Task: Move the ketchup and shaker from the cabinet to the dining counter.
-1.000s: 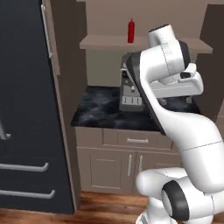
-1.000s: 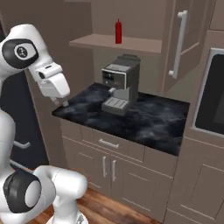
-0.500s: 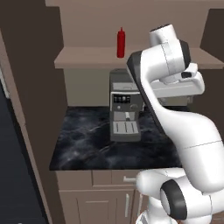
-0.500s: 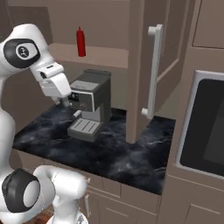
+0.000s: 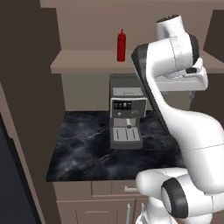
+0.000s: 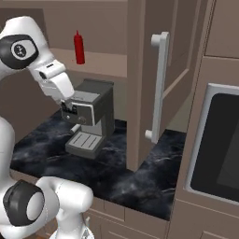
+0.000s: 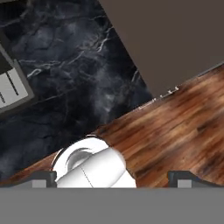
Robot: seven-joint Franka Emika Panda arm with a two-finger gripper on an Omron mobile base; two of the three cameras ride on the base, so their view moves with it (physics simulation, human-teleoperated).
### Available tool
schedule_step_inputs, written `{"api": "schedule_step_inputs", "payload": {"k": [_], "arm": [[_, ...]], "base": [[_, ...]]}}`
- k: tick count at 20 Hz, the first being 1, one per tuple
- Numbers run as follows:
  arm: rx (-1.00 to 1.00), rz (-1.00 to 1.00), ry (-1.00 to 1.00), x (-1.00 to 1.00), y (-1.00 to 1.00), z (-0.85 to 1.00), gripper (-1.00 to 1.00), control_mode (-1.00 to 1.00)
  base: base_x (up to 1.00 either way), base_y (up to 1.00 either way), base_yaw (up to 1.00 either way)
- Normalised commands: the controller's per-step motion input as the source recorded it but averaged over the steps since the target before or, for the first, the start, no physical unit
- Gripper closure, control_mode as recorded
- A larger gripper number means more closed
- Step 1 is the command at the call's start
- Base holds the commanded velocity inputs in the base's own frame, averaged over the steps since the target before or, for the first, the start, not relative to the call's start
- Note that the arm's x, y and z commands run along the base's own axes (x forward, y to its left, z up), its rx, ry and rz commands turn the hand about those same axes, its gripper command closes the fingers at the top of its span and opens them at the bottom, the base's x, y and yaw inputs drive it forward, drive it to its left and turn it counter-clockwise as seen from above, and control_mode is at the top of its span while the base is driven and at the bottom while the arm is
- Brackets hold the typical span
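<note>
The ketchup (image 5: 121,45) is a slender red bottle standing upright on the cabinet's brown shelf (image 5: 83,62); from the right base it shows as the ketchup (image 6: 79,47) left of the open cabinet door (image 6: 140,84) with its silver bar handle (image 6: 159,88). My gripper (image 6: 66,101) hangs below the shelf, in front of the coffee machine, well under the bottle. In the hand view the gripper (image 7: 113,178) points down, its fingertips (image 7: 43,177) wide apart with nothing between them. The shaker and the dining counter are out of view.
A grey coffee machine (image 5: 127,111) stands on the short black-marble worktop (image 5: 83,151) under the shelf. A dark wall (image 5: 24,87) closes the left side. The open door juts out over the worktop, and a built-in oven (image 6: 219,140) sits to the right. Wood floor (image 7: 175,127) lies below.
The base has driven closer to the cabinet, so shelf, ketchup and coffee machine show larger and the fridge has almost left the view. The arm keeps its pose and the gripper stays open.
</note>
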Motion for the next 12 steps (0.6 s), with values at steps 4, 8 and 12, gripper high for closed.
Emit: {"api": "schedule_step_inputs", "payload": {"k": [4,8,12], "arm": [[0.04,0.19,-0.57,-0.69,0.27,0.41,-1.00,-1.00],[0.07,0.24,-0.57,-0.13,0.33,0.23,-1.00,-1.00],[0.02,0.25,-0.40,0.32,0.47,0.14,-1.00,-1.00]], "base": [[0.00,0.00,0.00],[0.00,0.00,0.00],[0.00,0.00,0.00]]}}
